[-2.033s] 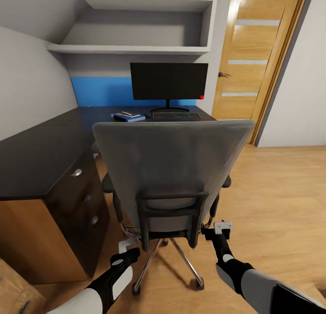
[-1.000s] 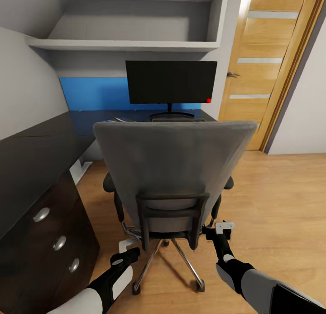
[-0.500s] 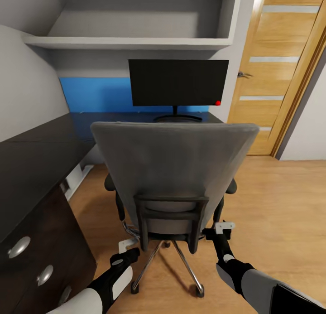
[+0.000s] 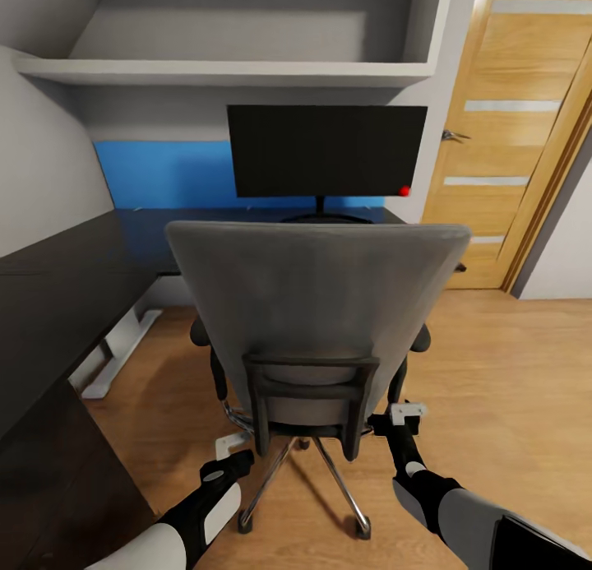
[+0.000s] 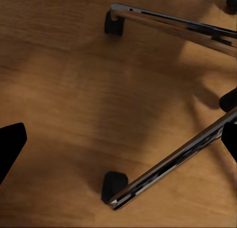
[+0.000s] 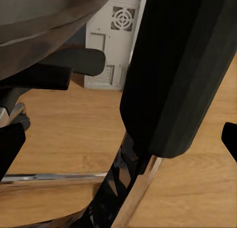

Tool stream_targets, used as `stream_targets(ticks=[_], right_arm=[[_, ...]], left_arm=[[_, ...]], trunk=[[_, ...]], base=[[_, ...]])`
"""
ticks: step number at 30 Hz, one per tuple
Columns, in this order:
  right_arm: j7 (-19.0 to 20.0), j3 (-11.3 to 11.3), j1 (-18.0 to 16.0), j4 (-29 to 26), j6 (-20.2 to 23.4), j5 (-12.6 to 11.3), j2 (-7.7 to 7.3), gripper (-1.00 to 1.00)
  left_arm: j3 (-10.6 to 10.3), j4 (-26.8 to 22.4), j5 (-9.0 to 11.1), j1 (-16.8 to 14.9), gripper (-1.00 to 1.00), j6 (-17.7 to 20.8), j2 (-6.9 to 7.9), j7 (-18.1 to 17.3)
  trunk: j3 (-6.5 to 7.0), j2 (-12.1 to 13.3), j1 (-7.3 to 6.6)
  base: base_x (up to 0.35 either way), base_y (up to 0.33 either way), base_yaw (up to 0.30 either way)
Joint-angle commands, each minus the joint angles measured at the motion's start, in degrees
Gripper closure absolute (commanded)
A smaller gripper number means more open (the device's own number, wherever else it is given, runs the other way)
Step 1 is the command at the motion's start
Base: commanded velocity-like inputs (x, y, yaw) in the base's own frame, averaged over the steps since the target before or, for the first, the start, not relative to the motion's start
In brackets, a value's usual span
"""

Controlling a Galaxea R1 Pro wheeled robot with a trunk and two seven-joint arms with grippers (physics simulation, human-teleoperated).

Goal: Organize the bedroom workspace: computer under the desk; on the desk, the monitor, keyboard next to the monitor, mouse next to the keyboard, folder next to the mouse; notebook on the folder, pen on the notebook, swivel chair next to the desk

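2 grippers flanked the swivel chair (image 4: 316,307) from behind: the left gripper (image 4: 233,448) near its star base, the right gripper (image 4: 404,415) beside the back frame. Both looked spread and held nothing. The chair faced the desk (image 4: 74,261), the monitor (image 4: 326,150) beyond it. Rolling it in squarely would need even, gentle pressure from both sides.

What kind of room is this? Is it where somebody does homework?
Probably, yes: it looks like a study corner in a home. There is a black desk with a monitor on it, a grey swivel chair in front, and a wooden door beside.
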Motion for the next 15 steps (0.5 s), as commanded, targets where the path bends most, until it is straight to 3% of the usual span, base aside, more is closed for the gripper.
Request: stream_targets(ticks=[1, 15], right_arm=[[-0.08, 2.37, 0.02, -0.11, 0.86, -0.06, -0.05, -1.00], [-0.08, 2.37, 0.02, -0.08, 0.86, -0.06, -0.04, -1.00]], left_arm=[[-0.78, -0.73, 0.63, -0.08, -1.00, -0.17, -0.02, 0.11], [-0.78, -0.61, 0.61, -0.08, -1.00, -0.17, -0.02, 0.12]], trunk=[[-0.05, 0.00, 0.04], [-0.05, 0.00, 0.04]], base=[[0.321, 0.000, 0.000], [0.321, 0.000, 0.000]])
